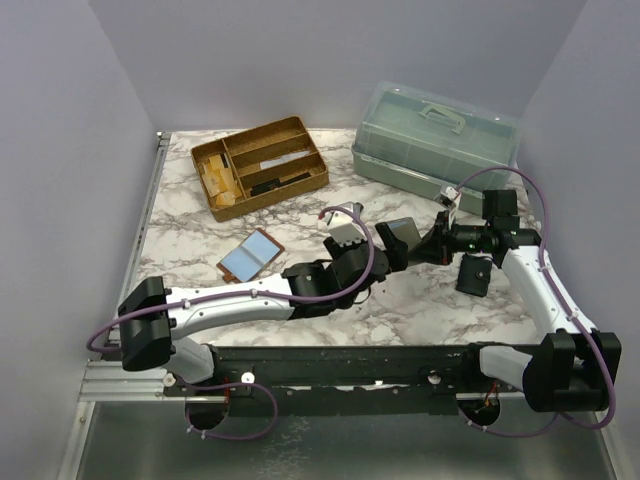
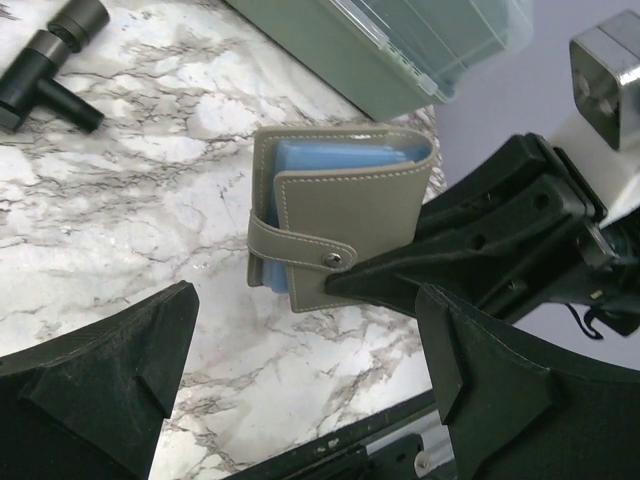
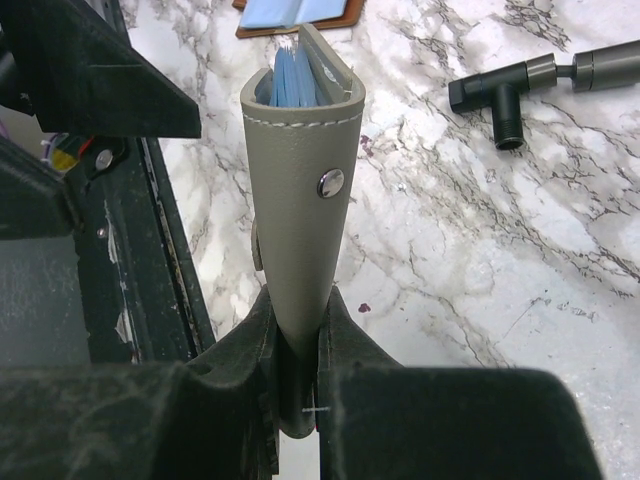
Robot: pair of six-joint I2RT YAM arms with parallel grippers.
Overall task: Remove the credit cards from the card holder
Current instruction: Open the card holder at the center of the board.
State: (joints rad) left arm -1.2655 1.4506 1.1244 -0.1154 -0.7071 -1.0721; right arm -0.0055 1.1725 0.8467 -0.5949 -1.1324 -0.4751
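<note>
Closest to the right wrist camera, the right jaws pinch the bottom edge of the grey holder. It stands straight up out of them, held above the table. Its strap is snapped shut across the front cover. Light-blue cards show edge-on in its open top end, tucked between the covers.

From the left wrist, the same holder hangs over the marble, gripped at one lower corner. The cards peek out along its top and its left side. The left jaws stand wide apart, one finger at each lower corner of that view, short of the holder and not touching it. Seen from above, the two arms meet near the middle of the table, the left jaws just beside the holder.

A brown holder lies open flat on the table to the left, well apart, with two light-blue rectangles on its spread; whether they are loose cards or pockets I cannot tell. A black T-shaped tool lies on the marble. A wooden tray sits at the back left and a lidded green box at the back right.
</note>
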